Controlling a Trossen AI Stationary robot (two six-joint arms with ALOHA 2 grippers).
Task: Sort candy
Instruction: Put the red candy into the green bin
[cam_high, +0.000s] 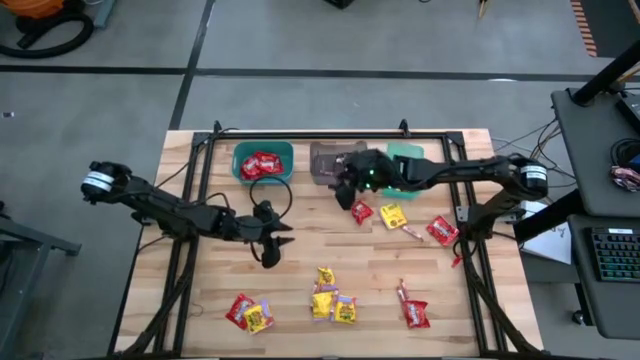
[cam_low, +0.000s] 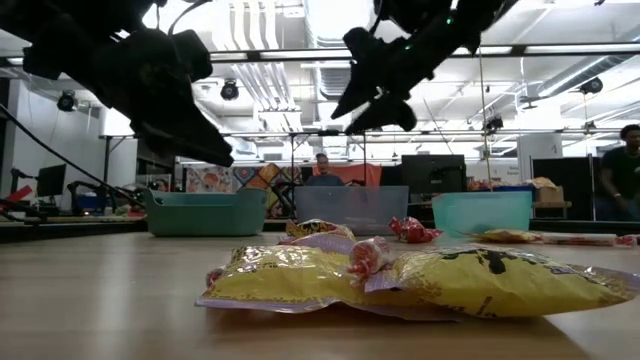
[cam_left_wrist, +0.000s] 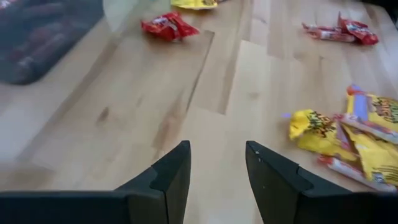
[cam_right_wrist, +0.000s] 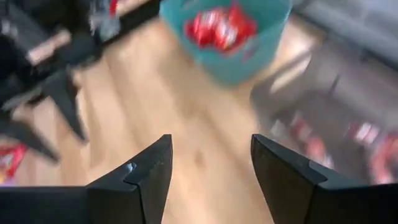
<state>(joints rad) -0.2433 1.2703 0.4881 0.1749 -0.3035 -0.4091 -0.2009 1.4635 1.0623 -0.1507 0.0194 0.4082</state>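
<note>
**Q:** From above, where do you stand to the candy?

**A:** My right gripper (cam_high: 350, 186) hangs by the grey bin (cam_high: 330, 163), between the teal bin (cam_high: 263, 162) and the green bin (cam_high: 406, 160), jaws apart and empty. A red packet (cam_high: 362, 211) lies just beside it toward the table's near edge, a yellow packet (cam_high: 393, 215) next to that. So my right arm is nearer those; my left gripper (cam_high: 271, 240) waits mid-table, well apart from them.

**Q:** The count?

**A:** Loose on the wood I make out about four red, roughly five yellow and a few thin sticks; the near clusters overlap, so that is a judgement. Three bins; the teal one holds red packets.

**Q:** At table height?

**A:** Yellow packets (cam_low: 420, 280) fill the foreground, long axis across the view. Both grippers hang clear above.

**Q:** Left wrist?

**A:** My left fingers (cam_left_wrist: 171, 180) are parted over bare wood; a yellow heap (cam_left_wrist: 348, 134) lies off to one side.

**Q:** Right wrist?

**A:** My right fingers (cam_right_wrist: 149, 177) are spread wide, nothing between them; the teal bin's reds (cam_right_wrist: 221, 28) lie ahead.
</note>
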